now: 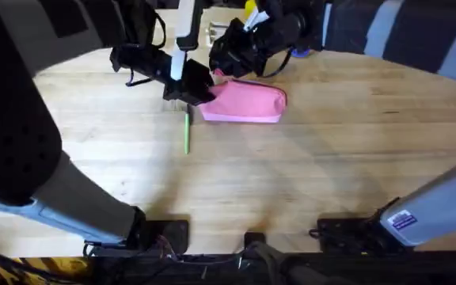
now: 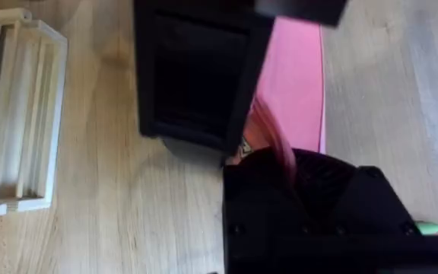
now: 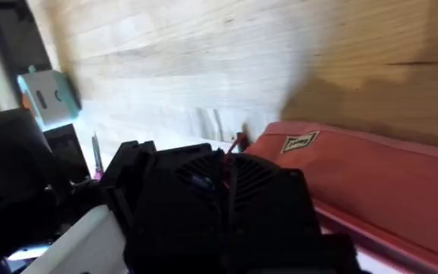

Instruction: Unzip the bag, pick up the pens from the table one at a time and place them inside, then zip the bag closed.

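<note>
overhead: high, facing forward | wrists: close | shared: bag (image 1: 244, 103)

In the overhead view the left gripper (image 1: 190, 89) covers the left end of the pink bag (image 1: 248, 104), so the zipper's state there cannot be read. The upper end of the green pen (image 1: 186, 133) disappears beneath that gripper. The right gripper (image 1: 226, 57) is a dark mass; its finger gap cannot be made out.
</note>
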### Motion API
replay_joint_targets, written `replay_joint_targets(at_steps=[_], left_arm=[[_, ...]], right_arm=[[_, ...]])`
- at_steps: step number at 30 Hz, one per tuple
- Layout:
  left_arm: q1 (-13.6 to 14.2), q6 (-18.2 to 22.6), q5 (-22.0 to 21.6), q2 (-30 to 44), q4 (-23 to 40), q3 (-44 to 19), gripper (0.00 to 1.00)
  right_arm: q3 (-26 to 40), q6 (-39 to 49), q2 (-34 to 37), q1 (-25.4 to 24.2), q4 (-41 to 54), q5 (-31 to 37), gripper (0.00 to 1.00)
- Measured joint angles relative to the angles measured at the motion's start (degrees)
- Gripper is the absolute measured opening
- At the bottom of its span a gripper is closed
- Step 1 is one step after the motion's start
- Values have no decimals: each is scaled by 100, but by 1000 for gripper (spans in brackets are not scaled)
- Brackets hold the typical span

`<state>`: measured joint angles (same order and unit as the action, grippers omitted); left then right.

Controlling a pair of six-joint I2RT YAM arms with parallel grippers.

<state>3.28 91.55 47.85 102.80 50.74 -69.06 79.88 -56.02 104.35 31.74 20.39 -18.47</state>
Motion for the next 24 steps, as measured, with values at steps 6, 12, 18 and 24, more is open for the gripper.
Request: replay_joint_targets(at_steps=[6,12,18,24], left_arm=[[-105,2,-71,0,13,0,42],[-66,0,-50,0,66,0,42],[-36,0,-52,0,72,0,42],[-36,0,-52,0,72,0,42]], right_arm=[[-2,-123,92,114,-482,-193,33],[0,243,14,15,-432,-570,429],[2,966,-438,-354,118,-771,993],[7,2010,-941,-1104,834,-637,997]])
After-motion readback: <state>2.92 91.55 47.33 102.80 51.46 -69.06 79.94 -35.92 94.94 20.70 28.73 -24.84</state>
